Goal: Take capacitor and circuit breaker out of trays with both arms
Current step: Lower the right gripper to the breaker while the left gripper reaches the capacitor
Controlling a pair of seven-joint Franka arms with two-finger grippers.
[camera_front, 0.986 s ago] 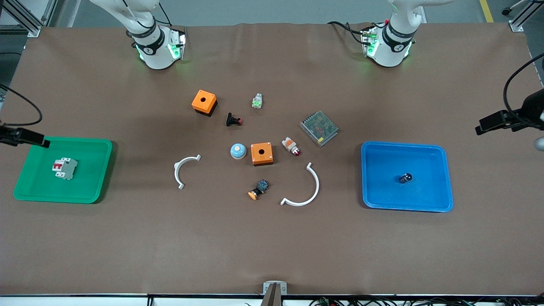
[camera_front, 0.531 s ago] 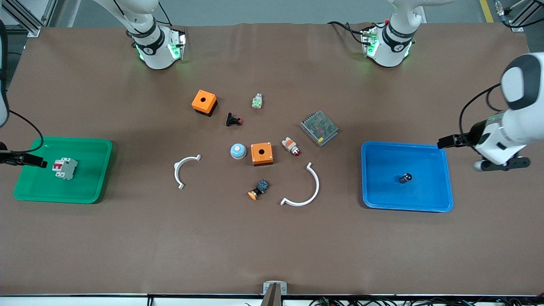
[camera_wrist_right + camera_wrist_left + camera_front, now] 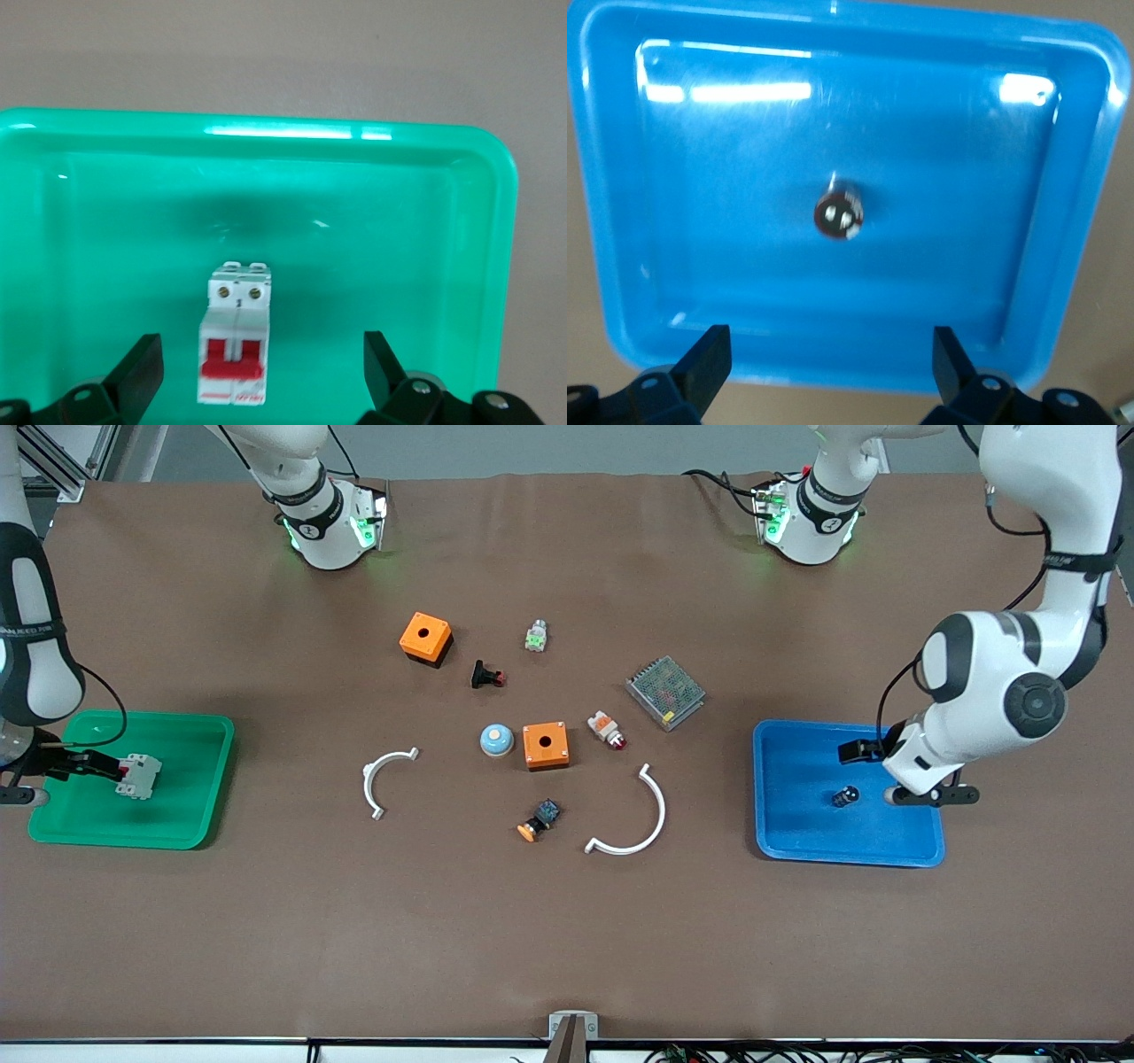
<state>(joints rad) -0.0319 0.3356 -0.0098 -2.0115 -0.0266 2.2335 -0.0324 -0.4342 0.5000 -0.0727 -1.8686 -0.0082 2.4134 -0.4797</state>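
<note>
Hovering with fingers apart, the left gripper (image 3: 824,376) frames the tiny black cylindrical capacitor (image 3: 838,212) at centre frame in the blue plastic tray (image 3: 1081,266); the right gripper (image 3: 257,376), equally spread, frames the light-grey rectangular breaker (image 3: 235,336) at lower centre in the green plastic tray (image 3: 496,266).

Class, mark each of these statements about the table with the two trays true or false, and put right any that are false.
1. The capacitor lies in the blue tray. True.
2. The breaker lies in the blue tray. False: it lies in the green tray.
3. The left claw is shut on the capacitor. False: it is open over the blue tray, and the capacitor lies free.
4. The right claw is open over the green tray, above the breaker. True.
5. Two orange boxes stand stacked. False: one orange box stands nearer to the front camera than the other orange box, apart from it.
</note>
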